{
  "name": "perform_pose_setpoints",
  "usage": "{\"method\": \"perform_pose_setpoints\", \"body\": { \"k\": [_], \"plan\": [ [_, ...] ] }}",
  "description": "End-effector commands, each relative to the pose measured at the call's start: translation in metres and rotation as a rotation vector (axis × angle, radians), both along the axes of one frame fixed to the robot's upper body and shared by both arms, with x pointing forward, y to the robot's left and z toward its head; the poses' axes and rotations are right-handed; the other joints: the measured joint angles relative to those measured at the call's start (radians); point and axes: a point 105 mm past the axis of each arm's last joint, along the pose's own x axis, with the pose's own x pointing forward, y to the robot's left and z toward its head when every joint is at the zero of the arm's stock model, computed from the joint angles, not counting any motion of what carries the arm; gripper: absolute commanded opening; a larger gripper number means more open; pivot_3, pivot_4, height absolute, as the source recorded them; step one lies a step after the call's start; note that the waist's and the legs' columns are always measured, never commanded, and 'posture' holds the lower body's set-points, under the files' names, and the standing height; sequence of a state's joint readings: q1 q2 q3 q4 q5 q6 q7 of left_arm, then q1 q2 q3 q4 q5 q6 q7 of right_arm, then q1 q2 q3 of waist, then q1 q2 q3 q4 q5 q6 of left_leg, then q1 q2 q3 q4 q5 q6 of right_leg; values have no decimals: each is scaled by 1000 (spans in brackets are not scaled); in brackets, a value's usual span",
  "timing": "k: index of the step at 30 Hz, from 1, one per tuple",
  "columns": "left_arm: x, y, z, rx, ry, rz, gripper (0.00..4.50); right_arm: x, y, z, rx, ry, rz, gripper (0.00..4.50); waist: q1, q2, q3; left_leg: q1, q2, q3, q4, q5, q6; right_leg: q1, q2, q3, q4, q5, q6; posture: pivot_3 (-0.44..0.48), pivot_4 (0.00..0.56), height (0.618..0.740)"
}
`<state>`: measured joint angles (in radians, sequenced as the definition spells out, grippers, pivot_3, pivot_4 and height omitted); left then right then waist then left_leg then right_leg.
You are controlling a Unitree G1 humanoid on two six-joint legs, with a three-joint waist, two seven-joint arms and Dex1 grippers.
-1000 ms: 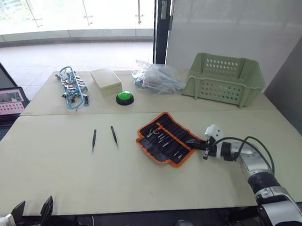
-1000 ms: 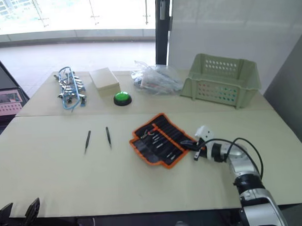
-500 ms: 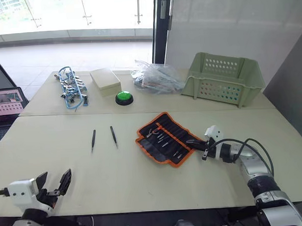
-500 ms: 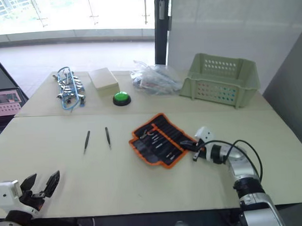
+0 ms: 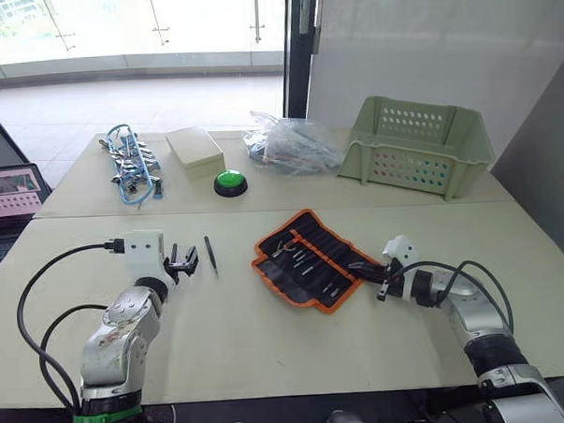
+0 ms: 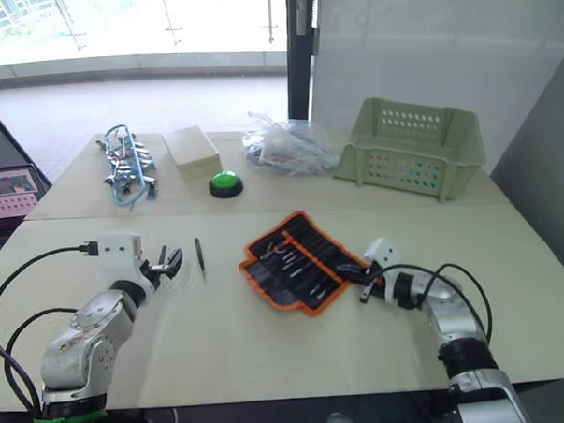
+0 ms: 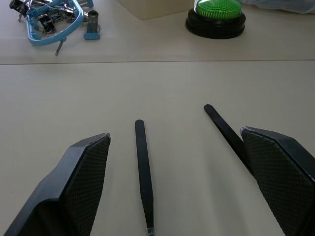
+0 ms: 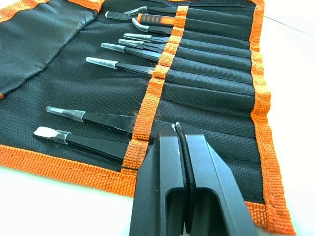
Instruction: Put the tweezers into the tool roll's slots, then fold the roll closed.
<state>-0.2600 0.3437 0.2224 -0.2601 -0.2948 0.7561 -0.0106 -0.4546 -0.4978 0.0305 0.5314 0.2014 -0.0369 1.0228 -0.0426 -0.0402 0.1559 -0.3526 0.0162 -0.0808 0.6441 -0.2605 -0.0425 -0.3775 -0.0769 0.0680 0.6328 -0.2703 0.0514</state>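
The tool roll [image 5: 307, 259] is black fabric with bright orange edging and an orange band across its pocket slots; the tweezers in it are black with silvery tips, one with an orange grip [image 8: 156, 20]. Left of the roll, two loose tweezers [image 7: 143, 172] are plain black on the pale cream table [image 5: 269, 334]. Behind the roll sit a green button on a black base [image 5: 230, 182], a pale green perforated basket [image 5: 416, 147] and a blue-and-silver bundle of clips [image 5: 130, 164].

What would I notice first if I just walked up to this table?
Probably the black tool roll with bright orange edging, lying open in the middle of the table with tweezers tucked in its slots. Next, the green button behind it and the pale green basket at the far right. The left claw hangs open over two loose tweezers on the table.
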Motion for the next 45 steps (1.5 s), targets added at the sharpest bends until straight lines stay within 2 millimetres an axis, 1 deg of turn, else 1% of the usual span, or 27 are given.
{"method": "perform_pose_setpoints", "body": {
  "k": [1, 6, 12, 13, 17, 19, 22, 23, 25, 29, 31, 33, 36, 39, 41, 43, 45],
  "plan": [
    [5, 0, 1, 2, 38, 69, 4486, -12, -7, -31, -47, 122, -27, 0, 1, 0, 0, 0, 0, 0, 0, 0, 0, 0, 0, 0, 0, 0, 0, 0, 150, 740],
    [4, -8, -2, -24, 68, 84, 4486, -15, -9, -34, -48, 125, -36, 0, 2, 0, 0, 0, 0, 0, 0, 0, 0, 0, 0, 0, 0, 0, 0, 0, 150, 740],
    [-4, -1, -10, -39, 105, 131, 4486, -16, -7, -37, -46, 126, -39, 0, 2, 0, 0, 0, -1, 0, 0, 0, 0, 0, -1, 0, -1, 0, 0, 0, 150, 740],
    [-6, 2, -11, -44, 108, 145, 3934, -16, -7, -37, -44, 125, -39, 0, 2, 0, 0, 0, -1, 0, 0, 0, 0, 0, -1, 0, -1, 0, 0, 0, 150, 740],
    [-6, 6, -18, -40, 128, 158, 2667, -16, -6, -38, -44, 125, -38, 0, 2, 0, 0, 0, -1, 0, 0, 0, 0, 0, 0, 0, -1, 0, 0, 0, 150, 740],
    [-4, 3, -22, -38, 146, 147, 2012, -16, -6, -39, -44, 126, -37, 0, 2, 0, 0, 0, -1, 0, 0, 0, 0, 0, 0, 0, -1, 0, 0, 0, 150, 740],
    [5, -2, -28, -40, 170, 142, 953, -15, -4, -40, -51, 122, -27, 0, 4, 0, 0, 0, -1, 0, 0, 0, 0, 1, 0, 0, -1, 0, 0, 0, 150, 740],
    [7, -4, -28, -43, 171, 139, 692, -14, -4, -40, -50, 120, -26, 0, 3, 0, 0, 1, -1, 0, 0, 0, -1, 2, 0, 0, -1, 0, 0, 0, 150, 740],
    [8, -3, -30, -52, 173, 142, 19, -12, -3, -38, -47, 113, -25, 0, 3, 0, 0, 2, -1, 0, 0, 0, -1, 4, 0, 0, -1, 0, 1, 0, 150, 740],
    [6, 4, -31, -55, 166, 157, 19, -10, -5, -36, -48, 106, -28, 0, 2, 0, 0, 5, -1, 0, 0, 0, -1, 6, 0, 0, -1, 0, 1, 0, 150, 740],
    [6, 6, -27, -58, 146, 160, 19, -10, -5, -36, -49, 105, -30, 0, 2, 0, 0, 5, -1, 0, 0, 0, -1, 6, 0, 0, -1, 0, 1, 0, 150, 740],
    [7, 7, -16, -74, 94, 152, 19, -9, -6, -36, -49, 103, -32, 0, 2, 0, 0, 5, -1, 0, 0, 0, -1, 6, 0, 0, -1, 0, 1, 0, 150, 740],
    [11, 1, 9, -92, -9, 90, 19, -10, -7, -35, -49, 103, -33, 0, 2, 0, 0, 4, -1, 0, 0, 0, -1, 6, 0, 0, -1, 0, 1, 0, 150, 740],
    [11, -18, 36, -177, -110, -71, 19, -11, -7, -35, -48, 103, -33, 0, 1, 0, 0, 4, 0, 0, 0, 0, -1, 5, 0, 0, -2, 0, 1, 0, 150, 740],
    [9, -31, 53, -163, -154, -172, 19, -12, -7, -36, -47, 102, -32, 0, 1, 0, 0, 4, 0, 0, 0, 0, -1, 5, 0, 0, -2, 0, 1, 0, 150, 740],
    [9, -44, 65, -159, -165, -261, 19, -11, -5, -33, -36, 92, -30, 0, 0, 0, 0, 4, 0, 0, 0, 0, -1, 5, 0, 0, -2, 0, 1, 0, 150, 740],
    [9, -64, 72, -162, -146, -381, 19, -11, -4, -29, -27, 71, -26, 0, 1, 0, 0, 4, -1, 0, 0, 0, -1, 5, 0, 0, -2, 0, 1, 0, 150, 740]
  ]
}}
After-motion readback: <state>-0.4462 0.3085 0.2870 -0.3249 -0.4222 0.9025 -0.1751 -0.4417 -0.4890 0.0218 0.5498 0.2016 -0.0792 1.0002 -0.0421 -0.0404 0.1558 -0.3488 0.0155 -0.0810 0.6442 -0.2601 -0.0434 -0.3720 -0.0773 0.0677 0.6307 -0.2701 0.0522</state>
